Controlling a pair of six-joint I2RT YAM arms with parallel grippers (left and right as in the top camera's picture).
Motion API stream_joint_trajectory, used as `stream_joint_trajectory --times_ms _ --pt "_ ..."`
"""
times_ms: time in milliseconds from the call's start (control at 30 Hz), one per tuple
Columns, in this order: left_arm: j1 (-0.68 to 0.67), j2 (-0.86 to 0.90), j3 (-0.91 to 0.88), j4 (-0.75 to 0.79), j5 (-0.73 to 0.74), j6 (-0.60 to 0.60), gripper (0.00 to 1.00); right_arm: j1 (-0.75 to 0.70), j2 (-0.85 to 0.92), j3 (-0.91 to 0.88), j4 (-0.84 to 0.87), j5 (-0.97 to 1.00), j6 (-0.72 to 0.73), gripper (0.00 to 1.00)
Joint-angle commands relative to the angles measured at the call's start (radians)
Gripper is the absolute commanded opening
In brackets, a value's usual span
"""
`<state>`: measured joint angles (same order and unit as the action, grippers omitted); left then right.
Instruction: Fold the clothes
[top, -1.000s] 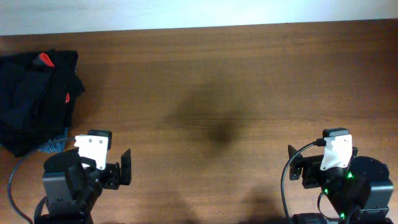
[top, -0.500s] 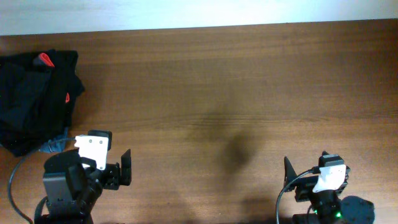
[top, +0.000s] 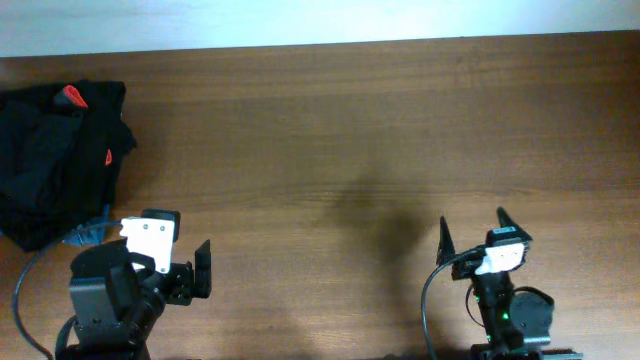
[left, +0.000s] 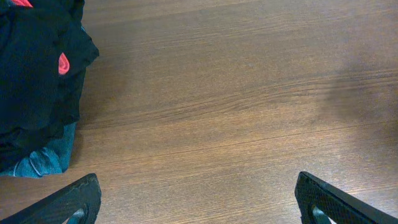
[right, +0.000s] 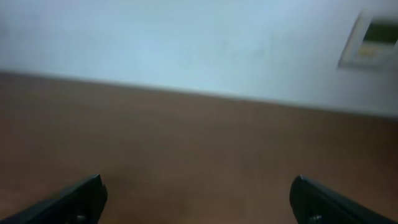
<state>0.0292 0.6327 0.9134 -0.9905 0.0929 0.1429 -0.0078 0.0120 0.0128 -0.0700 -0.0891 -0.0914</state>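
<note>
A: Where are the clothes (top: 55, 150) lying?
B: They're sitting heaped at the table's (top: 330, 120) far left corner, with a blue piece (left: 43, 158) peeking out beneath.
A: And the grippers?
B: The left gripper (left: 200, 200) is gaping wide near the heap, holding nothing. The right gripper (top: 473, 228) is also standing wide and empty, well apart from it.
</note>
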Motion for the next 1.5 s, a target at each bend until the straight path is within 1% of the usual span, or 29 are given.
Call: stream_joint_trajectory --times_ms 0,767,867,967,1033,1233,1333,1467 --pt "0.002 -0.004 -0.003 0.001 -0.01 0.02 1.0 -0.003 -0.008 -0.007 -0.002 0.023 -0.016 0.99" --pt "0.002 -0.004 -0.003 0.002 -0.01 0.02 0.99 -0.003 -0.005 -0.007 -0.002 0.023 -0.016 0.99" --pt "0.002 -0.006 -0.018 0.001 -0.011 0.02 0.99 -0.003 -0.005 -0.007 -0.002 0.023 -0.016 0.99" --pt "0.002 -0.039 -0.085 -0.008 -0.021 0.02 0.99 -0.003 -0.005 -0.007 -0.002 0.023 -0.016 0.99" --pt "-0.004 -0.074 -0.156 0.042 -0.022 0.021 0.99 -0.003 -0.005 -0.007 -0.002 0.023 -0.016 0.99" --pt "-0.035 -0.331 -0.524 0.439 -0.018 0.02 0.99 -0.003 -0.005 -0.007 -0.002 0.023 -0.016 0.99" --pt "-0.036 -0.43 -0.637 0.577 -0.018 0.02 0.99 -0.003 -0.005 -0.007 -0.002 0.023 -0.016 0.99" --pt "-0.036 -0.555 -0.796 0.852 -0.024 0.021 1.0 -0.003 -0.005 -0.007 -0.002 0.023 -0.016 0.99"
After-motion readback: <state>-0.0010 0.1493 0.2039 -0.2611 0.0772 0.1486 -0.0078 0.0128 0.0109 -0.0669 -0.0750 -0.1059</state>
